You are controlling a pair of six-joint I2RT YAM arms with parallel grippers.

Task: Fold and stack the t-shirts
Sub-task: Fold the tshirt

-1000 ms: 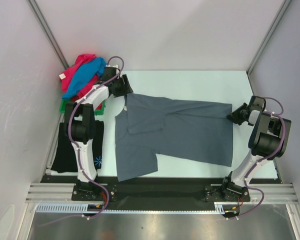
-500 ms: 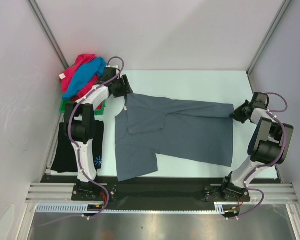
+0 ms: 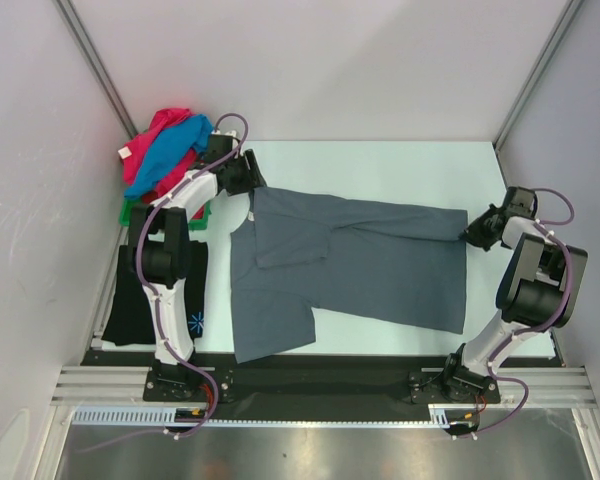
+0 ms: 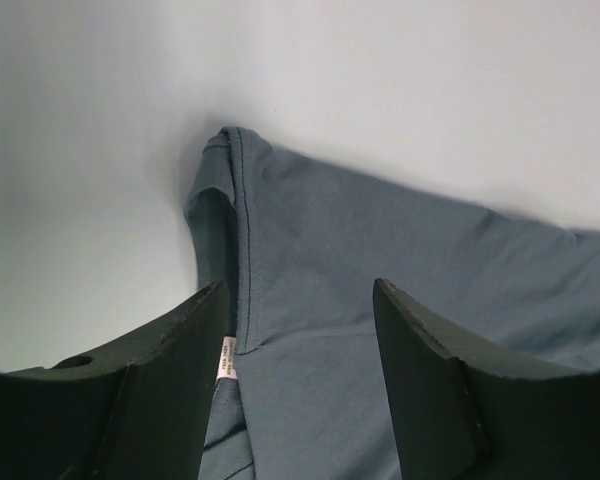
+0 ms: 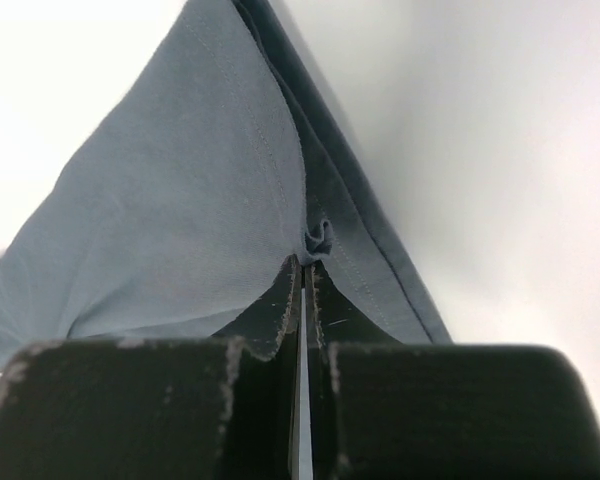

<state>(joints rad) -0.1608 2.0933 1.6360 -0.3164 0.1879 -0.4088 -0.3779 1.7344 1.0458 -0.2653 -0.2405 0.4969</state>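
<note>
Though overhead hides it, right tool (image 5: 303, 264) pinches t-shirt (image 5: 195, 205).

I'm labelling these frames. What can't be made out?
- Top view: the left arm covers part of the black t-shirt.
- Top view: pink and blue t-shirts bury most of the green tray.
- Left wrist view: whether the open left pincer touches the grey t-shirt is unclear.
- Right wrist view: the right pincer, shut on that shirt's edge, hides how much cloth it holds.

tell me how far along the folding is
Done: the black shirt looks folded. In hand: the grey shirt lies partly folded, right gripper shut on its corner, left gripper open over its other end. To do: finishing folding it, plus the pink shirt and blue shirt.
</note>
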